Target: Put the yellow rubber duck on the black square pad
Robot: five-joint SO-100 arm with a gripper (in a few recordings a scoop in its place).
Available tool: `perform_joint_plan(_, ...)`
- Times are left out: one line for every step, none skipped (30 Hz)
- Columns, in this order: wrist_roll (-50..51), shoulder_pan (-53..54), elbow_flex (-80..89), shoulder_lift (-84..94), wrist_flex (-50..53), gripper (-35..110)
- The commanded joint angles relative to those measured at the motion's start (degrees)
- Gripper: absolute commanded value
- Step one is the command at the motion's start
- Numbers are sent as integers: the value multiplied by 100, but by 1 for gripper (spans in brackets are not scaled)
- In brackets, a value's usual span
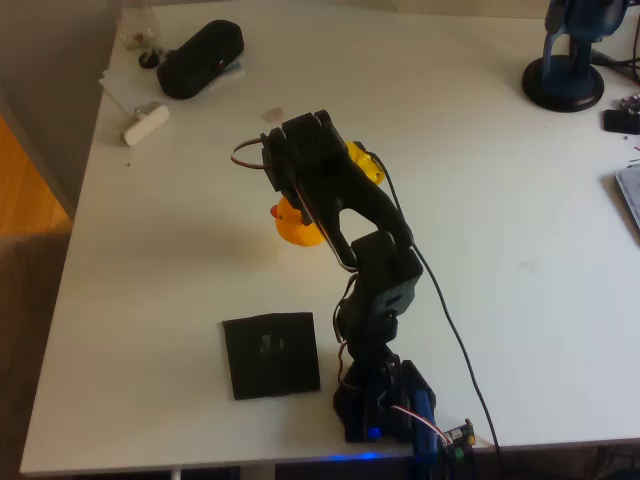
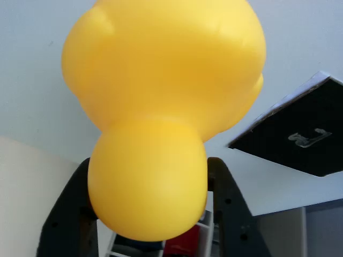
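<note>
The fingers [image 2: 147, 198] clench the yellow rubber duck [image 2: 161, 107] by its head, near the table's [image 1: 520, 270] middle; the black square pad [image 1: 271, 354] lies apart, near the front edge.

yellow rubber duck [image 1: 296, 224] half hidden under arm, black square pad [image 2: 300, 139] cut off at wrist view's edge

Near my bench's [image 1: 500, 250] far left corner lie a black oblong case [image 1: 200, 58] and a small white block [image 1: 146, 123].
</note>
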Motion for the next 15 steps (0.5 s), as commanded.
perform_joint_plan(-9, -686, -105, 422, 483, 13)
perform_joint_plan(-9, -1002, -114, 439, 624, 13)
perform_joint_plan(-9, -1318, -114, 439, 721, 13)
perform_joint_plan(-9, -1582, -105, 439, 809, 13)
perform_joint_plan(-9, -1811, -105, 439, 879, 13)
perform_joint_plan(-9, -2004, -105, 439, 940, 13)
perform_joint_plan(-18, -2180, -105, 439, 1002, 13)
perform_joint_plan(-18, -2294, -105, 431, 1055, 13)
perform_joint_plan(-35, -2391, -97, 396, 1107, 13)
perform_joint_plan(-62, -2461, -97, 387, 1178, 13)
perform_joint_plan(-70, -2522, -97, 378, 1266, 13)
perform_joint_plan(-79, -2575, -97, 378, 1371, 13)
perform_joint_plan(-79, -2646, -97, 378, 1503, 13)
perform_joint_plan(-79, -2733, -97, 378, 1644, 13)
perform_joint_plan(-79, -2821, -97, 378, 1793, 13)
